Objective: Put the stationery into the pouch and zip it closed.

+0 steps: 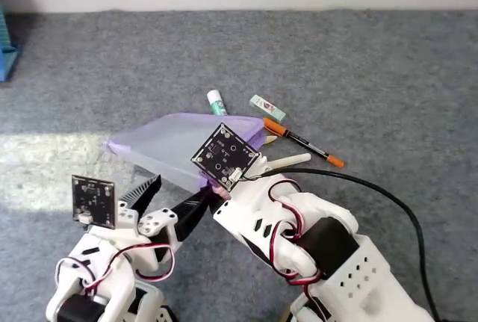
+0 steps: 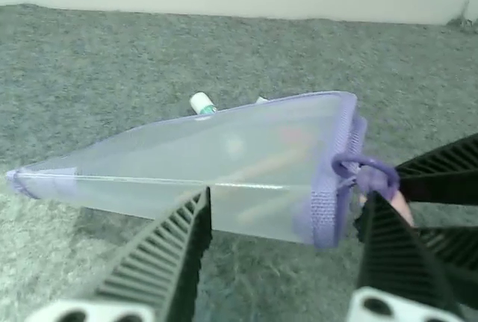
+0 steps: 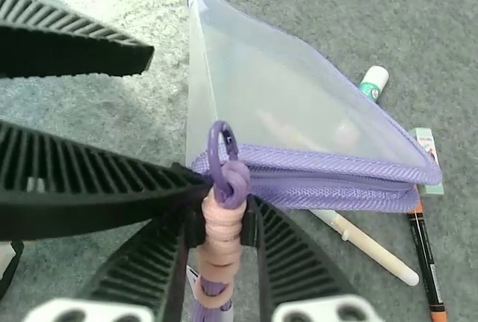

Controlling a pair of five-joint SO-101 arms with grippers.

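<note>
While our right hand grasps the zipper pull of the pouch, we see our left hand released beside it.

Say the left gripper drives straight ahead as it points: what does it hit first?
Most likely the pouch: its clear side lies dead ahead between the open fingers of the left gripper, nothing nearer. Gap hard to judge.

Glossy plastic pouch, rough carpet
</note>
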